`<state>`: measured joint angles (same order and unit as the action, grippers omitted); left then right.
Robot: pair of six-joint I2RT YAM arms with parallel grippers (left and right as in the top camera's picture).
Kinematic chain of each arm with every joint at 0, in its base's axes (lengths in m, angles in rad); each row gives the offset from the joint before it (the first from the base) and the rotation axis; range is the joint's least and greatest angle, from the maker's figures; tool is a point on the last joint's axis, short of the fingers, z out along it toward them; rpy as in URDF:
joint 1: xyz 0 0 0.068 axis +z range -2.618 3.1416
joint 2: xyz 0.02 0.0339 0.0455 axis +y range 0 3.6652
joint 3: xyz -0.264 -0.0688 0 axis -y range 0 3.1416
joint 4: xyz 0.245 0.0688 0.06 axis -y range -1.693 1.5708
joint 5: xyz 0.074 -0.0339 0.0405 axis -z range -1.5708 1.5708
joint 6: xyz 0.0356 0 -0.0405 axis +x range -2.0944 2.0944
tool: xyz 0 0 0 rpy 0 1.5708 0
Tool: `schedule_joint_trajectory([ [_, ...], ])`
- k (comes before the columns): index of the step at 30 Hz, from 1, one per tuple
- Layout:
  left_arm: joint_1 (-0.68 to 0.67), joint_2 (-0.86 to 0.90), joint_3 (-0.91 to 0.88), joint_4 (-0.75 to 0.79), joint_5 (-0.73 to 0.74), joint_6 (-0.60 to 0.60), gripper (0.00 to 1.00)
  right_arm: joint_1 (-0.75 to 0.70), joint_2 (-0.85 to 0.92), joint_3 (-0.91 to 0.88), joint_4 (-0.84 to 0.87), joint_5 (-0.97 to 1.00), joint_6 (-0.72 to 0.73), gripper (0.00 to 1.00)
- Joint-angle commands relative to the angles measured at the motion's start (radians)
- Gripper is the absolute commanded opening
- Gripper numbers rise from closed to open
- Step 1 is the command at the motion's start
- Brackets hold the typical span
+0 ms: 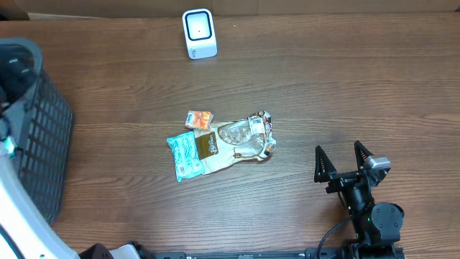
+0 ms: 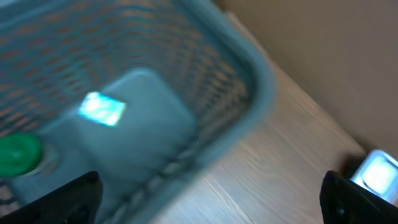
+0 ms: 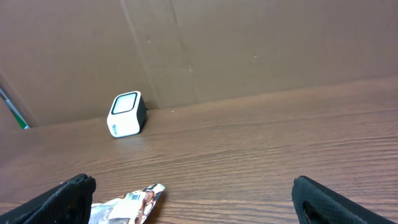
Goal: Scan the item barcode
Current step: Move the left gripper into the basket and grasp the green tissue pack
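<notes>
At the left edge | basket (image 1: 44, 137) is holding a green cap (image 2: 18, 154) | left gripper (image 2: 208, 199) and right gripper (image 1: 339, 151) are both gaping wide, empty

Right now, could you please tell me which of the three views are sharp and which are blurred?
Left wrist: heavily blurred, basket smeared. Overhead: sharp, mild glare on the clear bag. Right wrist: sharp, scanner crisp.

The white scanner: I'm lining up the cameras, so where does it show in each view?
Overhead: scanner at top centre.
Left wrist: scanner blurred, at the lower right edge.
Right wrist: scanner left of centre, mid-height.
Shared landmark: the wooden table, under it in every view.
</notes>
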<state>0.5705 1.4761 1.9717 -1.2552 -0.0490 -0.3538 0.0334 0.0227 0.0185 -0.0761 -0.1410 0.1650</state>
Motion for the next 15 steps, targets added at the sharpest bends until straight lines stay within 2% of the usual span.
schedule_joint_trajectory([
  [1, 0.107, 0.035, 0.016, 0.002, -0.033, -0.027, 0.93, 0.001, -0.001, -0.010, 0.003, 0.009, 0.011, 1.00],
  [4, 0.184, 0.090, -0.010, 0.001, -0.109, 0.003, 0.89, 0.001, -0.001, -0.010, 0.003, 0.009, 0.011, 1.00],
  [6, 0.217, 0.145, -0.029, 0.000, -0.122, 0.035, 0.84, 0.001, -0.001, -0.010, 0.003, 0.009, 0.011, 1.00],
  [7, 0.226, 0.176, -0.039, 0.000, -0.117, 0.047, 0.84, 0.001, -0.001, -0.010, 0.003, 0.009, 0.011, 1.00],
  [8, 0.230, 0.203, -0.047, -0.001, -0.118, 0.056, 0.87, 0.001, -0.001, -0.010, 0.003, 0.009, 0.010, 1.00],
  [9, 0.233, 0.240, -0.059, 0.000, -0.119, 0.079, 0.95, 0.001, -0.001, -0.010, 0.003, 0.009, 0.011, 1.00],
  [10, 0.233, 0.273, -0.069, 0.000, -0.119, 0.104, 1.00, 0.001, -0.001, -0.010, 0.003, 0.009, 0.011, 1.00],
  [15, 0.233, 0.422, -0.092, 0.013, -0.169, 0.142, 1.00, 0.001, -0.001, -0.010, 0.003, 0.009, 0.011, 1.00],
])
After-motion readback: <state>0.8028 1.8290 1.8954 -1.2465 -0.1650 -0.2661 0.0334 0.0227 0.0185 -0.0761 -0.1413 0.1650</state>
